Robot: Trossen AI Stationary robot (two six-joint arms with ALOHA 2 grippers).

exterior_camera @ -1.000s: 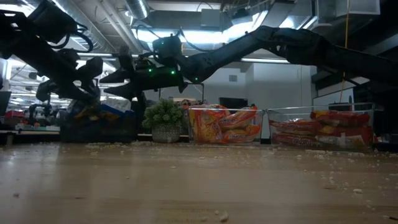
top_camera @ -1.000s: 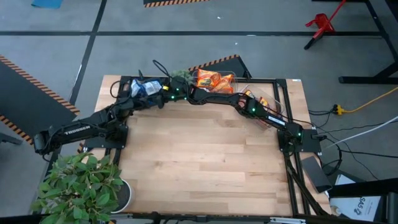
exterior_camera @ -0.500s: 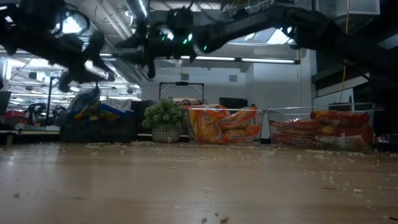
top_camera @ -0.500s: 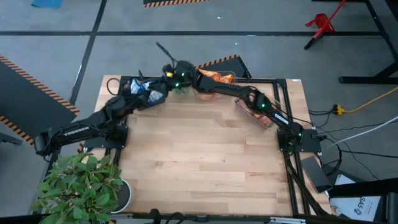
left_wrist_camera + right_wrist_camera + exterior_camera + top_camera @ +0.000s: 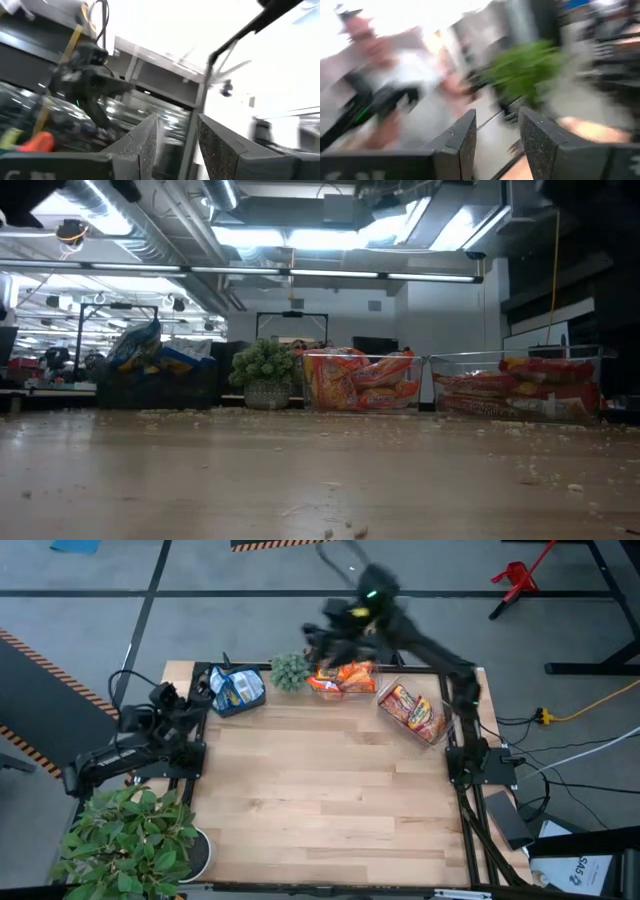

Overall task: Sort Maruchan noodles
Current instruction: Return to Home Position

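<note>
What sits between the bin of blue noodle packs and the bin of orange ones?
A small potted green plant stands between the blue packs and the orange packs; both the high and low views show it.

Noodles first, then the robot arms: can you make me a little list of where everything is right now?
blue packs: in the black bin, back left
orange packs: in the middle bin, clear, at the back
red packs: in the right bin, clear, back right
small plant: between the black bin and the middle bin
table: no loose packs on it
left gripper: open, empty, by the table's left edge
right gripper: open, empty, raised above the table's back edge
</note>
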